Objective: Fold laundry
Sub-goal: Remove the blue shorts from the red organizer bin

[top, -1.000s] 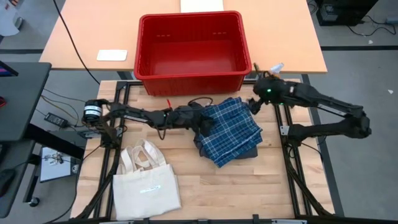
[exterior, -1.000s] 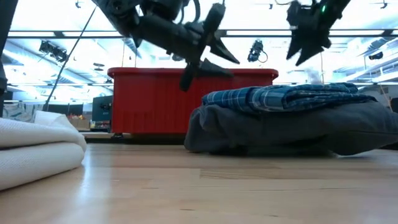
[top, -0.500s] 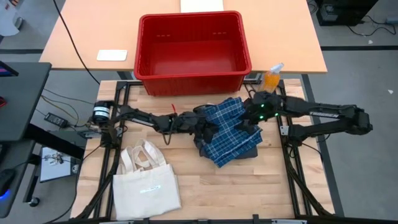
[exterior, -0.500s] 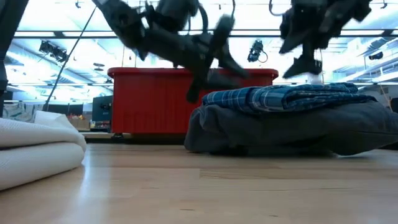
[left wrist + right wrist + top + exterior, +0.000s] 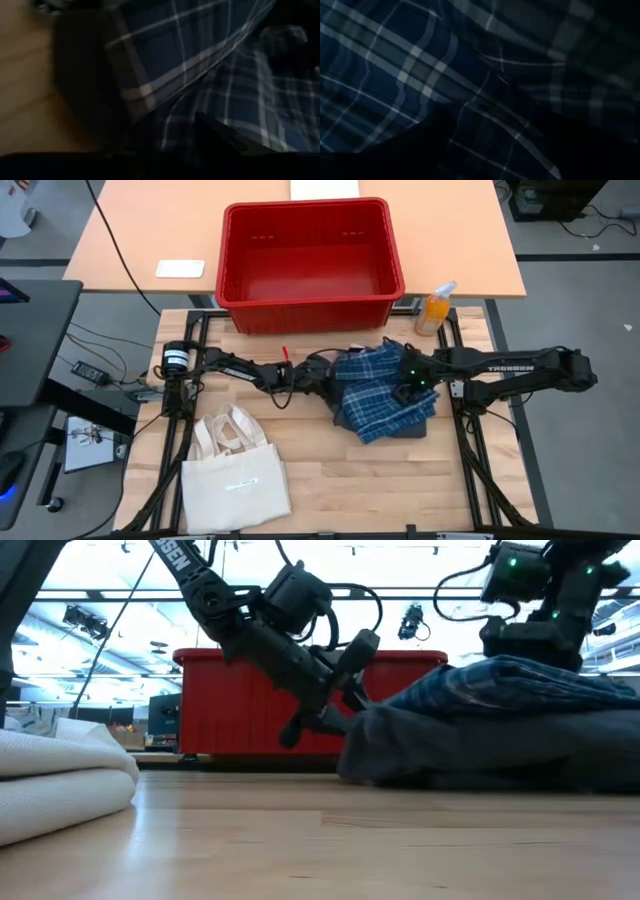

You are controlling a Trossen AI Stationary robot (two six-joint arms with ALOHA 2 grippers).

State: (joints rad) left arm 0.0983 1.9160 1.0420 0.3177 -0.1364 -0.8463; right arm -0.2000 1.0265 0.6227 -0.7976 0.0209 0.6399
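Laundry: blue-and-white plaid piece (image 5: pixel 385 385) lying rumpled on top of a charcoal garment (image 5: pixel 470 745), together forming one stack on the right half of the wooden table (image 5: pixel 400 470), in front of the red basket (image 5: pixel 305 265).
Plaid surface: creased and ridged under both wrist cameras, not flat (fills most of the right close view, about half of the left).
Left gripper (image 5: pixel 335 385): down at the stack's left edge, tips against or into the fabric; fingers part-way apart, whether pinching cloth cannot be told.
Right gripper (image 5: pixel 405 392): pressed onto the top of the plaid near its right side; fingers spread wide, apparently flat on the cloth, nothing held.
Beyond the stack: cream tote bag (image 5: pixel 235 470) well apart at the front left; orange bottle (image 5: pixel 433 308) on the table near its far right corner.
Likely step: squaring or shifting the stack between the two grippers.
Risk, sliding: top piece dragged off the charcoal one (soft cloth on soft cloth), if only one side pushes.
Risk, bunching: more creases gathered, given opposing pressure from both sides.
Risk, snagging: a fold caught on the left fingers and undone on retreat.
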